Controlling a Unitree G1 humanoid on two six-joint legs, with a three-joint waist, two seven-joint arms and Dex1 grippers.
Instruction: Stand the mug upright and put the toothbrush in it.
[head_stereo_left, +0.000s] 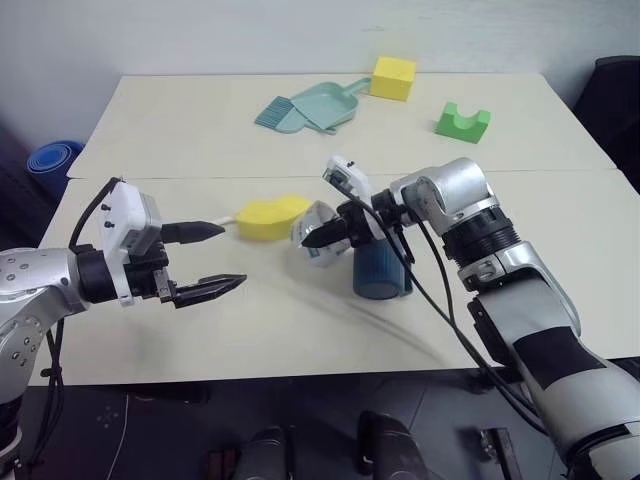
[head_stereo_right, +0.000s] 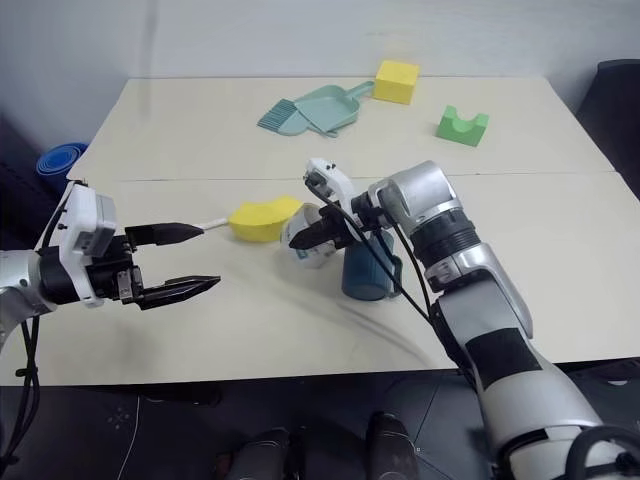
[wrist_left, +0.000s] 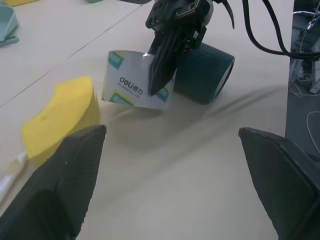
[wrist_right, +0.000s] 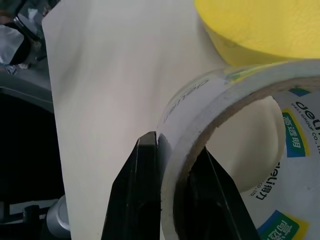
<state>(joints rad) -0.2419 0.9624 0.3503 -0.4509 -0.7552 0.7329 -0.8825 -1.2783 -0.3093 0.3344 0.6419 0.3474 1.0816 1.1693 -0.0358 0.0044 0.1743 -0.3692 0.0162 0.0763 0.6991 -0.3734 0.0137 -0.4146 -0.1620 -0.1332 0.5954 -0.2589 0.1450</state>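
Note:
The dark blue-grey mug (head_stereo_left: 378, 275) lies on its side mid-table, one end toward the front edge, handle (head_stereo_left: 405, 275) on the right. Right beside it is a silvery-white tape roll (wrist_left: 125, 80), tilted, with my right gripper (wrist_right: 172, 145) shut on its wall, one finger inside and one outside. A slim white end of the toothbrush (head_stereo_left: 228, 215) pokes out left of a yellow sponge (head_stereo_left: 270, 217), which hides the rest. My left gripper (head_stereo_left: 215, 258) hovers open left of the sponge and the roll, holding nothing.
At the back of the table lie a teal dustpan with its brush (head_stereo_left: 325, 105), a yellow block (head_stereo_left: 393, 77) and a green notched block (head_stereo_left: 462, 121). A blue object (head_stereo_left: 50, 160) sits off the table's left side. The front edge runs well below both grippers.

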